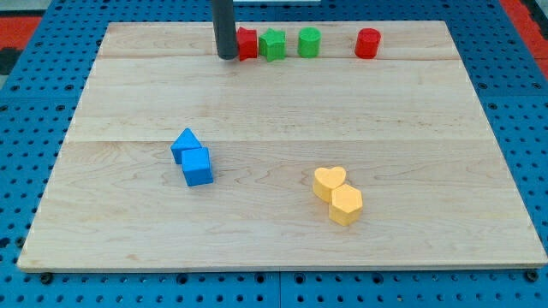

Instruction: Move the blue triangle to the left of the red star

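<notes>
The blue triangle lies left of the board's middle, touching a blue cube just below it. The red star sits near the view's top edge of the board, partly hidden by my rod. My tip rests on the board against the red star's left side, far above the blue triangle.
A green star, a green cylinder and a red cylinder stand in a row to the right of the red star. A yellow heart and a yellow hexagon touch at lower right. The wooden board lies on a blue pegboard.
</notes>
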Controlling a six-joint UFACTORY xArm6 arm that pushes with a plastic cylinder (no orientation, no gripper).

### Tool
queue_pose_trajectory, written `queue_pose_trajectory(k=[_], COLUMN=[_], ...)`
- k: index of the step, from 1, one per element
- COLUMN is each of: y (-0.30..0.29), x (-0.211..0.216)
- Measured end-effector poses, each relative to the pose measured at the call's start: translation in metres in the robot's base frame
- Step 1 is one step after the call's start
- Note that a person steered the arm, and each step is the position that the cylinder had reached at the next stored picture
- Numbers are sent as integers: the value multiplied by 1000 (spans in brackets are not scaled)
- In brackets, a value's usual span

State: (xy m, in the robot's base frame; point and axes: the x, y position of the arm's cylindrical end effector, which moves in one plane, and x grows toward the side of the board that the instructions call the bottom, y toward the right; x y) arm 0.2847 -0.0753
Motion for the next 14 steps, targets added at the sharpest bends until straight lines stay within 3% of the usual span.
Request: queue_pose_trajectory(k=[2,3,4,6,7,8,10,12,13,14], y=[93,86,6,-100,-119,-53,-106,-127,-90,-91], x=[121,192,209,140,135,130,59,45,17,3])
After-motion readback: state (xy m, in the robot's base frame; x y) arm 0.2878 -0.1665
